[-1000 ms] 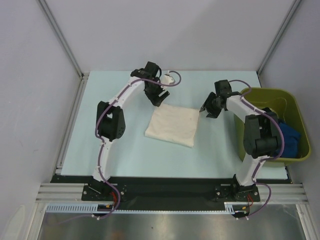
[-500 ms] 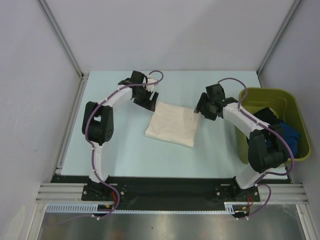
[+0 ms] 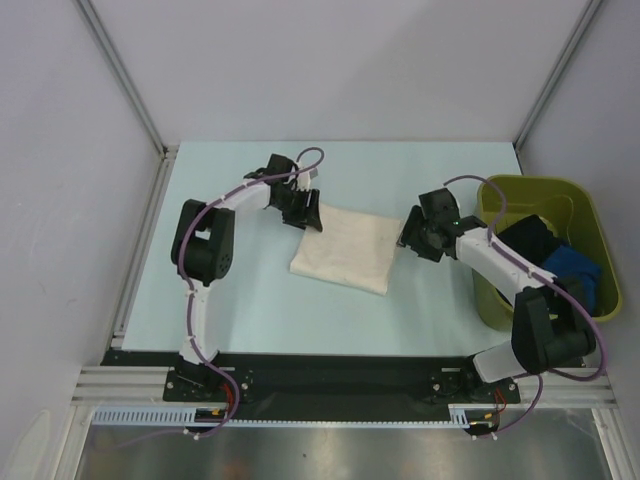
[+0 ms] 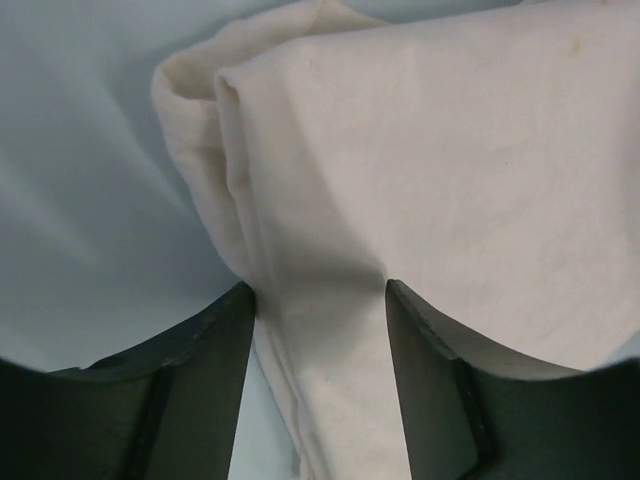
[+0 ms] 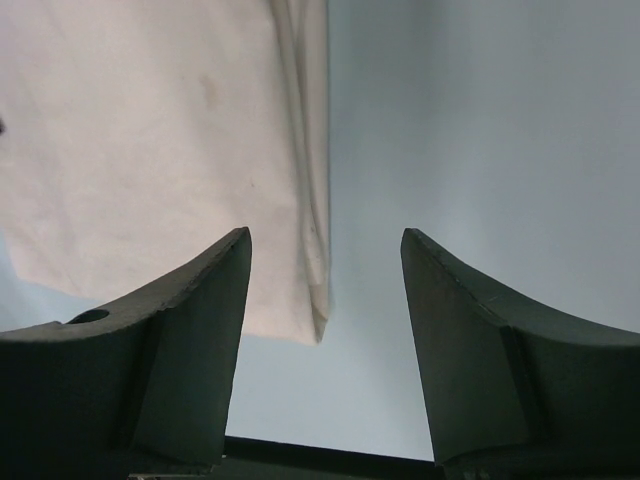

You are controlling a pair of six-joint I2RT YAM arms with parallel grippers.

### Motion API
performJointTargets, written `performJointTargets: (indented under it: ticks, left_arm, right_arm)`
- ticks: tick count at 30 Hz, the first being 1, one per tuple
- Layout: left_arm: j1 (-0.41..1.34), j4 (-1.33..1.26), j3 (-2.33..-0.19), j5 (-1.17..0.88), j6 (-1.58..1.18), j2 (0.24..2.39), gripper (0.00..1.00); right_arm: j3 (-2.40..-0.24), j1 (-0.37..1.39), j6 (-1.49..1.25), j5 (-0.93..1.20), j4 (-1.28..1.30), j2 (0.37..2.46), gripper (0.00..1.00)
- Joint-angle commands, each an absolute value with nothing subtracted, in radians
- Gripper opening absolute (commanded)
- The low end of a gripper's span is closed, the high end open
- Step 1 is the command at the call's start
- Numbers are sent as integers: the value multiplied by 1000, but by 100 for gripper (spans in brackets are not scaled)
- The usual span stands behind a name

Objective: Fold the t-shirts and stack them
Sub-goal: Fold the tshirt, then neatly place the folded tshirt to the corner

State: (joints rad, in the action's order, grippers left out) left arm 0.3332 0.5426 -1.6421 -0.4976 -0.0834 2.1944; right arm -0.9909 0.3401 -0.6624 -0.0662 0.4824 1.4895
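A folded cream t-shirt [image 3: 345, 250] lies flat in the middle of the table. My left gripper [image 3: 308, 214] is down at its far left corner. In the left wrist view the gripper [image 4: 318, 290] is open, and the shirt's folded edge [image 4: 450, 150] lies between the jaws. My right gripper [image 3: 409, 238] is at the shirt's right edge. In the right wrist view it [image 5: 325, 235] is open, with the shirt's corner [image 5: 150, 130] between the jaws, near the left finger. A black t-shirt [image 3: 528, 238] and a blue t-shirt [image 3: 572, 272] lie in the bin.
The olive-green bin [image 3: 530, 183] stands at the table's right edge, beside my right arm. A metal frame rail [image 3: 140, 250] runs along the table's left side.
Both grippers have come in to the cream shirt: the left down from above and behind its corner, the right from the bin side. The shirt has not moved.
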Motion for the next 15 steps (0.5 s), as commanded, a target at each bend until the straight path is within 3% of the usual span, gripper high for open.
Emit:
performJointTargets:
  ticks: [1,3,6,10,15]
  left_arm:
    - [342,520,-1623,-541,-159,2239,59]
    - [342,512,-1621,-564,-173,2246,55]
    - [345,500,-1608,-589,-187,2249,39]
    - [345,499,-1595,-629,-190,2243,0]
    - [305,529,-1575,-634,-117,2177,0]
  right_arm:
    - [-974,310,-680,-112,482,1387,66]
    - [-970,301,-677,-126,498,1350,65]
    - [-963,284,-666,-141,518,1309,65]
    - [-956,258,-660,-153,538,1266,65]
    - [-948,241,-658,-163,560,1223,65]
